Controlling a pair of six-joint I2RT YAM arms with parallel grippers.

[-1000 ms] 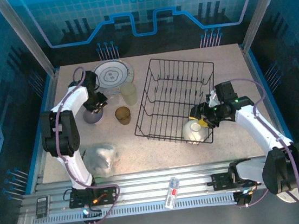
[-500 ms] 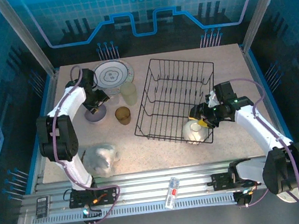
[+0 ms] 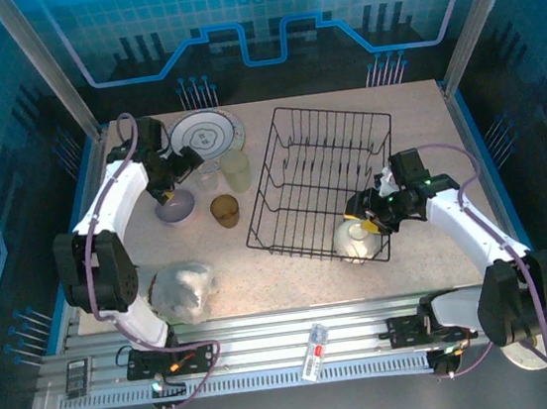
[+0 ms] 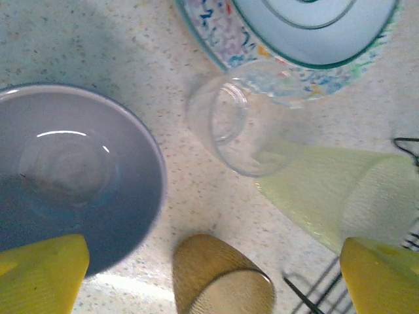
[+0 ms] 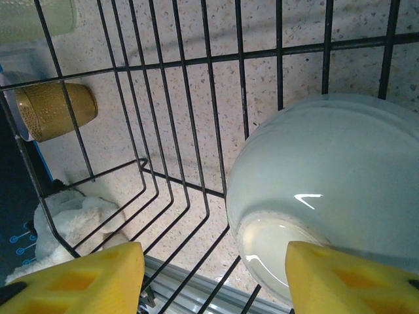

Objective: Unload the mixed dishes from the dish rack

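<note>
The left tool (image 3: 179, 166) hangs with its fingers spread wide and nothing between them, just above the lilac bowl (image 4: 72, 176) at the left of the surface (image 3: 425, 136). The patterned plate (image 3: 207, 135), pale cup (image 3: 236, 169) and brown cup (image 3: 224, 210) stand close by. The dish rack (image 3: 315, 179) sits centre-right, with a white bowl (image 5: 327, 170) in its lower right corner. The right tool (image 3: 370, 215) reaches in there with its fingers apart, one finger beside the bowl.

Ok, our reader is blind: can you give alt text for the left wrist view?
Looking down between two wide-apart yellow fingertips, a lilac bowl sits free on the speckled table. Beside it are a clear glass, a pale cup, a brown cup and a patterned plate.
</note>
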